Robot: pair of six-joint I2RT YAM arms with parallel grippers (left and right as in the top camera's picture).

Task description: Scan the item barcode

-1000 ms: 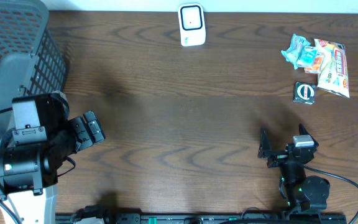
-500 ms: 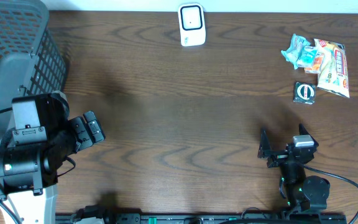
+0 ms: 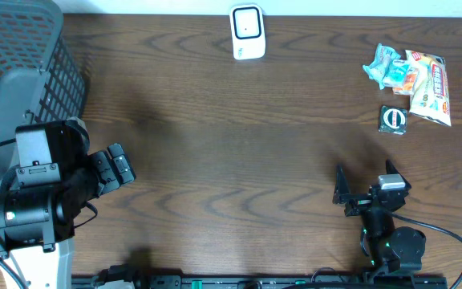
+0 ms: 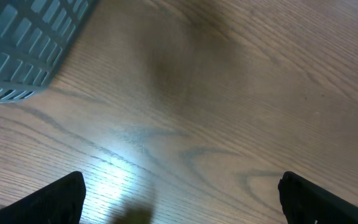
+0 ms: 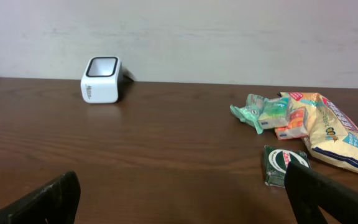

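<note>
A white scanner point(image 3: 247, 32) stands at the table's far edge, and the right wrist view catches it point(image 5: 101, 79) at the upper left. Packaged items lie at the far right: a dark green flat pack point(image 3: 392, 119) point(image 5: 283, 165), a yellow snack bag point(image 3: 431, 88) point(image 5: 337, 134) and a teal packet point(image 3: 381, 63) point(image 5: 257, 111). My right gripper point(image 3: 365, 181) point(image 5: 182, 196) is open and empty near the front edge, well short of the green pack. My left gripper point(image 3: 123, 168) point(image 4: 182, 202) is open over bare wood at the left, holding nothing.
A grey mesh basket point(image 3: 14, 72) point(image 4: 23, 50) fills the far left corner, close behind the left arm. The table is dark wood point(image 3: 239, 144). A pale wall rises behind the scanner in the right wrist view.
</note>
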